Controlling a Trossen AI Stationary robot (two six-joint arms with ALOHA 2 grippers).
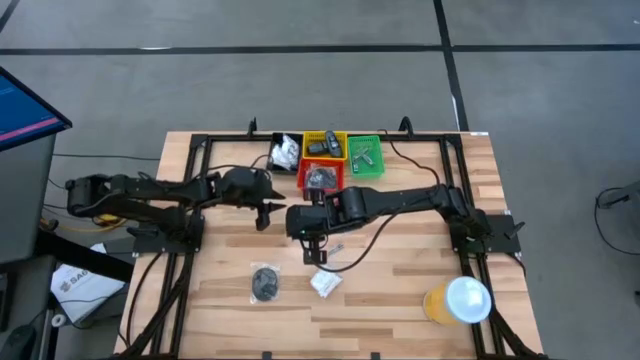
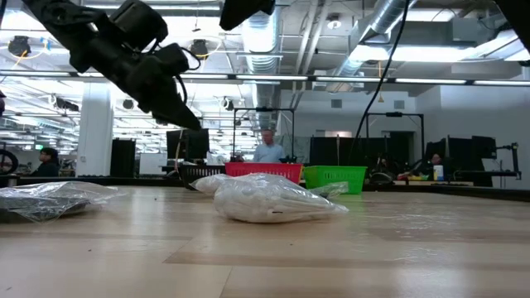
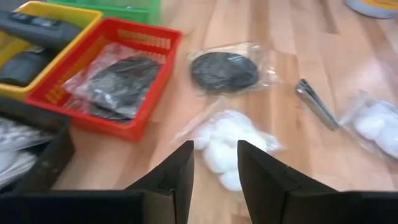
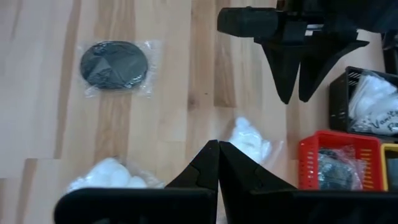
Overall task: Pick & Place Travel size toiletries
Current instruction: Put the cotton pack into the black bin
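The left gripper is held with fingers apart above a white crinkly plastic packet mid-counter — nothing gripped. The right gripper is kept together beside it — empty.

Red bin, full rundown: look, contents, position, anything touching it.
The red bin is a small rectangular basket of red plastic with slotted walls, upright on the wooden table. It sits in front of the yellow bin, side against it, with the black bin beside them. Inside lie clear plastic bags holding dark round discs. Neither gripper touches it; the left gripper hangs nearby, above the table.
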